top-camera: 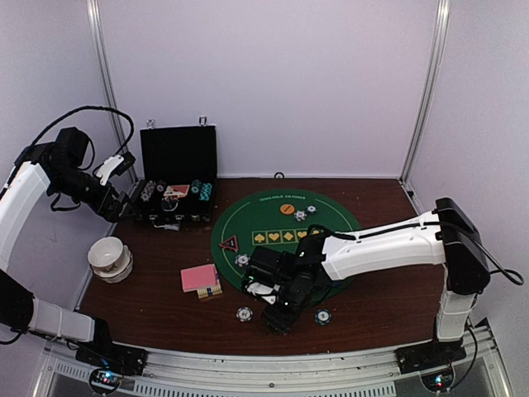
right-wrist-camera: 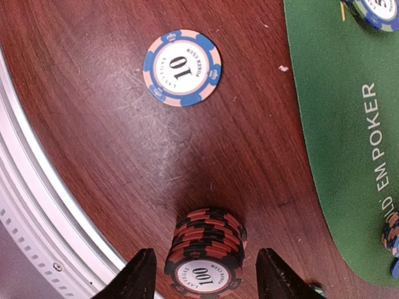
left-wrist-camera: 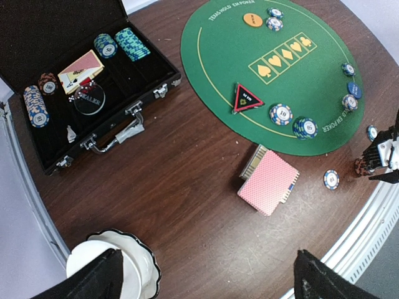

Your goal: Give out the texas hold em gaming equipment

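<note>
red-and-black chips in a short stack (right-wrist-camera: 206, 240) stand on the wood at the bottom of the right wrist view. our right claw (right-wrist-camera: 206, 277) straddles them half open, fingers just clear, gripping nothing. a blue-edged 10 chip (right-wrist-camera: 182, 67) lies above. our left claw (left-wrist-camera: 206, 280) gapes wide, empty. in its view, pink-backed cards (left-wrist-camera: 269, 182) lie mid-frame, green mat (left-wrist-camera: 218, 62) upper right, black case (left-wrist-camera: 56, 25) upper left.
</note>
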Available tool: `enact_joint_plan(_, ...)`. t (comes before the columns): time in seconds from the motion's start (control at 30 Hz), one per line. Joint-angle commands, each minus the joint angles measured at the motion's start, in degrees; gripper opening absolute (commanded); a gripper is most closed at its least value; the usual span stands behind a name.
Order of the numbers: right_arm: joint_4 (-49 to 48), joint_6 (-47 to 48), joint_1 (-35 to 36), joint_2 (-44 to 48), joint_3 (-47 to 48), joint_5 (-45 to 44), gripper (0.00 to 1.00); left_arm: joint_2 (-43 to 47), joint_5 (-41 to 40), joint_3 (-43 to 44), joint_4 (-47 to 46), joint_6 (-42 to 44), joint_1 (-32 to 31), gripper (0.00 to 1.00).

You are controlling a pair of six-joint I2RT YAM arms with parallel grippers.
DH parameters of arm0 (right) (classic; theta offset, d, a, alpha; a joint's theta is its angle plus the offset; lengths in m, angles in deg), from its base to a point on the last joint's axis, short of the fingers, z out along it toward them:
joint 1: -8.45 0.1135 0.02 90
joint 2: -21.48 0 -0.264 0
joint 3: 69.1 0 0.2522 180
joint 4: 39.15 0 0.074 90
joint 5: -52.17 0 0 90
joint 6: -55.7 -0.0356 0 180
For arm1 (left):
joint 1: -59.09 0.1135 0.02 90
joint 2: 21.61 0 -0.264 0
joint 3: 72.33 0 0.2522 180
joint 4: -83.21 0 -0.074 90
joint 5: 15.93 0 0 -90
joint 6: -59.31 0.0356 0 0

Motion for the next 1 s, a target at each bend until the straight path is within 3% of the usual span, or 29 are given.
enact_joint_plan(0.0, -0.3, -0.7, 0.6, -0.5, -0.5, 0.4, 0.58, 0.8, 0.4, 1.7, -0.4, 0.4, -0.1, 0.98)
enact_joint_plan(0.63, 0.1, -0.9, 0.9, -1.5, -0.6, 1.2, 0.54, 0.2, 1.0, 1.3, -0.5, 0.6, -0.1, 0.98)
enact_joint_plan(0.77, 0.4, -0.8, 1.0, -1.1, -0.5, 0.5, 0.49, 0.0, 1.2, 1.3, -0.5, 0.5, -0.1, 0.98)
enact_joint_plan(0.97, 1.4, -0.6, 0.9, -0.1, 0.5, -1.5, 0.33, 0.1, 1.1, 1.5, -0.5, 0.6, -0.1, 0.98)
